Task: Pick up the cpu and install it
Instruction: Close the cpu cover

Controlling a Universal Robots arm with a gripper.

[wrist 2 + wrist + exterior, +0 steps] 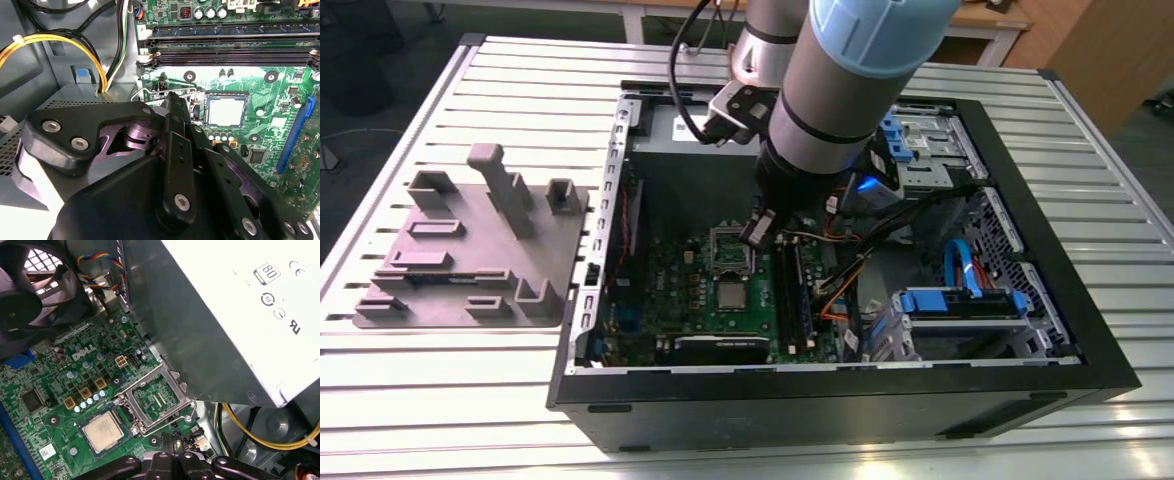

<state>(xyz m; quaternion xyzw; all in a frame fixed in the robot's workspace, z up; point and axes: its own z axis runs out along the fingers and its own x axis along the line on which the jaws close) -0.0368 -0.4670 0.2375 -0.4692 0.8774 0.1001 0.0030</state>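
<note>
Chip (103,431) already seated in socket on green board (47,422), metal top up. Hinged socket frame (141,381) stands open beside it, unlatched. Jaws together, empty, hovering near frame. Placement looks done; clamping left.

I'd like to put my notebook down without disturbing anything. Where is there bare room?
The slatted table is bare between the grey fixture plate and its near edge, at the exterior view's left. Inside the case it is crowded: the arm, cables and drive bays hem in the motherboard.
</note>
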